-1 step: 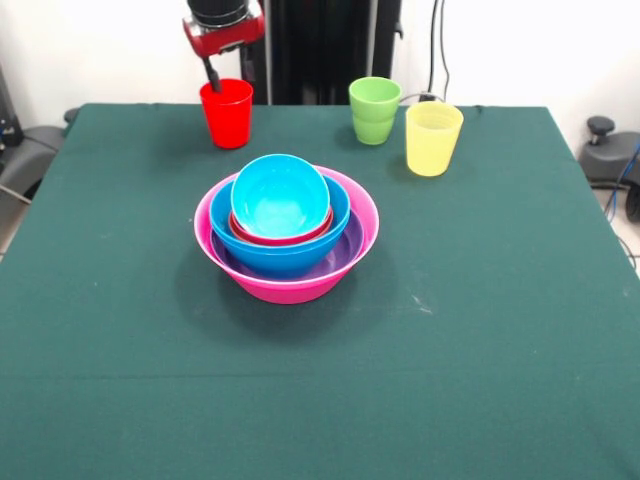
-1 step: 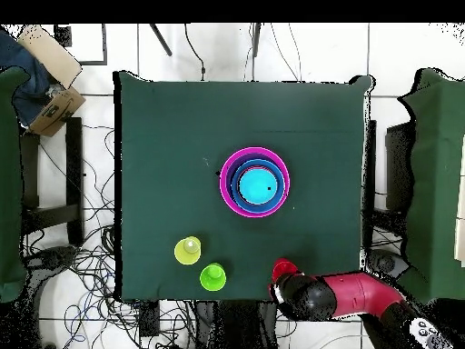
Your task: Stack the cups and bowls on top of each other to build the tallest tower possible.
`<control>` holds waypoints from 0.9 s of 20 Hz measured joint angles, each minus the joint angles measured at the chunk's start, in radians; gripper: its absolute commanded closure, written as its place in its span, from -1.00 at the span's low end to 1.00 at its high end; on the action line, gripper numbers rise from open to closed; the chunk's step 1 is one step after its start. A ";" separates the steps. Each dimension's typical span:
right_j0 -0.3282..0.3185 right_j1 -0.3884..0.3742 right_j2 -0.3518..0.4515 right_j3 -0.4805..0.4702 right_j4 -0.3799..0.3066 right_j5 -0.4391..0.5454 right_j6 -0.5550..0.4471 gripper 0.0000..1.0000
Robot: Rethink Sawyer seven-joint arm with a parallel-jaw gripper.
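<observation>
The tower stands mid-table: a pink bowl (image 1: pixel 290 288) holds a purple bowl (image 1: pixel 347 252), a blue bowl (image 1: pixel 272 258), a magenta-red bowl (image 1: pixel 285 238) and a cyan bowl (image 1: pixel 280 195) on top. In the overhead view the tower (image 2: pixel 255 182) shows as nested rings. The red cup (image 1: pixel 227 113) (image 2: pixel 282 267) stands upright at the far edge. My gripper (image 1: pixel 213 77) (image 2: pixel 291 280) hangs at that cup's rim and reaches into its mouth. The green cup (image 1: pixel 375 110) (image 2: pixel 212 276) and the yellow cup (image 1: pixel 433 138) (image 2: pixel 188 250) stand upright and apart from it.
The green tablecloth (image 1: pixel 480 330) covers the whole table. Cables and a dark chair base (image 1: pixel 605 150) lie beyond the table's edges. A cardboard box (image 2: pixel 50 86) sits off the table in the overhead view.
</observation>
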 measured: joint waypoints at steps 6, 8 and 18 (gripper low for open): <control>0.043 0.059 -0.063 -0.018 -0.069 -0.085 0.007 -1.00; 0.068 0.084 -0.091 -0.025 -0.093 -0.130 0.015 -1.00; 0.144 0.173 -0.206 -0.061 -0.123 -0.298 0.039 1.00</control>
